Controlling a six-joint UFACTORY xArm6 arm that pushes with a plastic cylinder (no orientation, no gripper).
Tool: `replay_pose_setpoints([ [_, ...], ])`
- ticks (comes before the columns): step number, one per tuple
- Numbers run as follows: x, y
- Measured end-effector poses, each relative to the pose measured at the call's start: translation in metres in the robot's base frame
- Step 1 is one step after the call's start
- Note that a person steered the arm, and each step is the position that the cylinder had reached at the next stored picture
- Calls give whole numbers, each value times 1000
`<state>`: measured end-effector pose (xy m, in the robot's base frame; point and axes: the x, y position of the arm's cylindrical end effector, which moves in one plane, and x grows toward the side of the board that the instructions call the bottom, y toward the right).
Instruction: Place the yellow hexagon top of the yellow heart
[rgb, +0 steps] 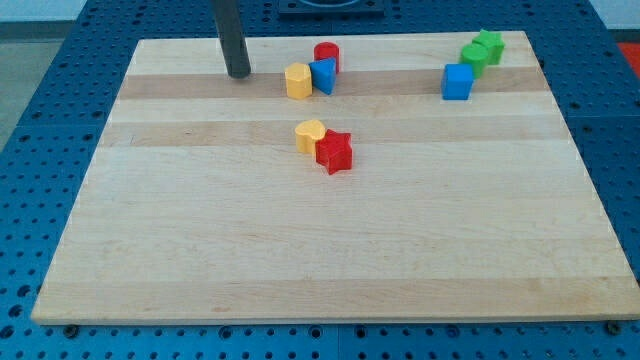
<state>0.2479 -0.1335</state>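
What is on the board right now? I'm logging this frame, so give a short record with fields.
tip: my tip, at the view's left of the yellow hexagon, apart
hexagon neighbours: blue block, red cylinder
target: yellow heart, touching red star
view's top right: blue cube, two green blocks
surface: wooden board

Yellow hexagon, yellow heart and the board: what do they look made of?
Yellow hexagon and yellow heart: likely painted wood or plastic; the colour is solid and even with a slight sheen, so I can't tell which. Board: pale wood, matte, with visible grain and lengthwise strips. My tip sits left of the hexagon.
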Motion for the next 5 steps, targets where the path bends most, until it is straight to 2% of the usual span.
replay_pose_setpoints([
  [1, -52, 44],
  [2, -52, 52],
  [3, -44, 58],
  [5, 19, 81],
])
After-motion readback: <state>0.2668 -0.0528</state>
